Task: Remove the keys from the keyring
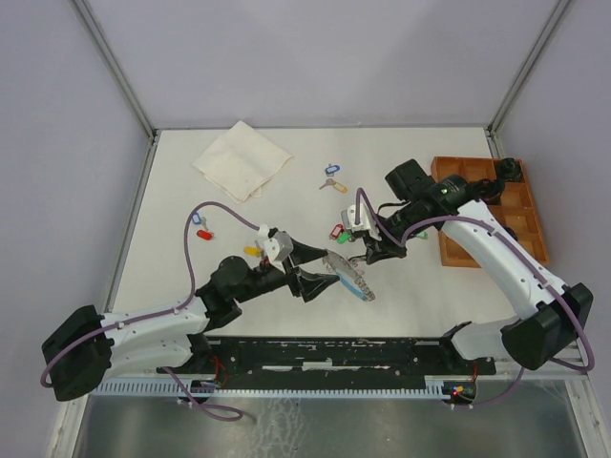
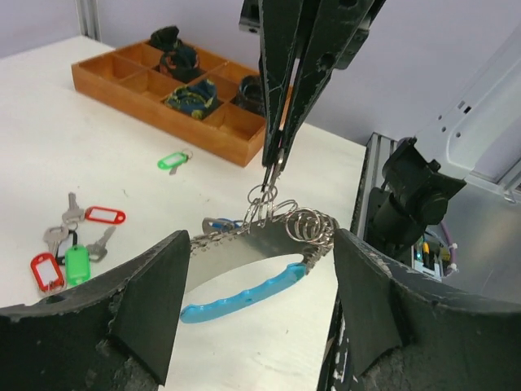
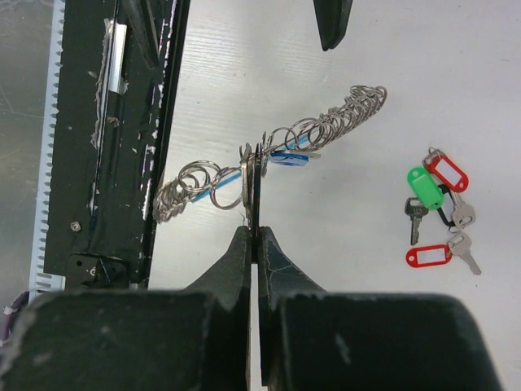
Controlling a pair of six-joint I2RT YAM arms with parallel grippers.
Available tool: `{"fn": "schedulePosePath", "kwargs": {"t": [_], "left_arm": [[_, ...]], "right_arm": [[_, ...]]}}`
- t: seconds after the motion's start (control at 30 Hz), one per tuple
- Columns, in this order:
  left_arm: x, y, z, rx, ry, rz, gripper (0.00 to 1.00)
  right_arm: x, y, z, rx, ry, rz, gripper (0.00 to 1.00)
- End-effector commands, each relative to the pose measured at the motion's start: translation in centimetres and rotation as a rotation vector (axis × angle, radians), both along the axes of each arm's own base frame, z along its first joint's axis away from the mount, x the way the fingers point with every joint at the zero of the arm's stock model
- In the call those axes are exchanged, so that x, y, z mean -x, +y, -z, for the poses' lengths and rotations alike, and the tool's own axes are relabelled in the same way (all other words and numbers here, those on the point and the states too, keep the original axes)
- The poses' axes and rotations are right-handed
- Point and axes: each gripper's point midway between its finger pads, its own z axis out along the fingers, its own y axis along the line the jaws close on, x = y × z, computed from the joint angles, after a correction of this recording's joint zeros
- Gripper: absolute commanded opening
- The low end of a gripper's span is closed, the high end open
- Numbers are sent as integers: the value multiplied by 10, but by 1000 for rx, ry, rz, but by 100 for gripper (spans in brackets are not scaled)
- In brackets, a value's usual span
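Now the keyring [image 2: 244, 295] sits between the left end effector's [image 2: 256, 248] wide-spread fingers, while the right end effector [image 2: 273, 167], closed, pinches one small ring on its chain. One blue tag [image 3: 289, 157] hangs on it. Loose keys [image 3: 462, 213] lie apart on the counter [image 3: 366, 49]: two red tags, one green. The left wrist view adds a tray [image 2: 122, 90] and a second green tag [image 2: 172, 160], unseen from the right wrist.
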Motion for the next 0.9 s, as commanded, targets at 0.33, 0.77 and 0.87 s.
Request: {"fn": "schedulePosePath", "kwargs": {"t": [0.33, 0.77, 0.87], "left_arm": [[-10, -15, -20, -23, 46, 92, 80], [-14, -45, -22, -32, 94, 227, 66], [-15, -50, -18, -36, 110, 247, 60]], "right_arm": [[0, 15, -9, -29, 35, -8, 1], [1, 16, -7, -21, 44, -12, 1], [1, 16, -7, -20, 44, -12, 1]]}}
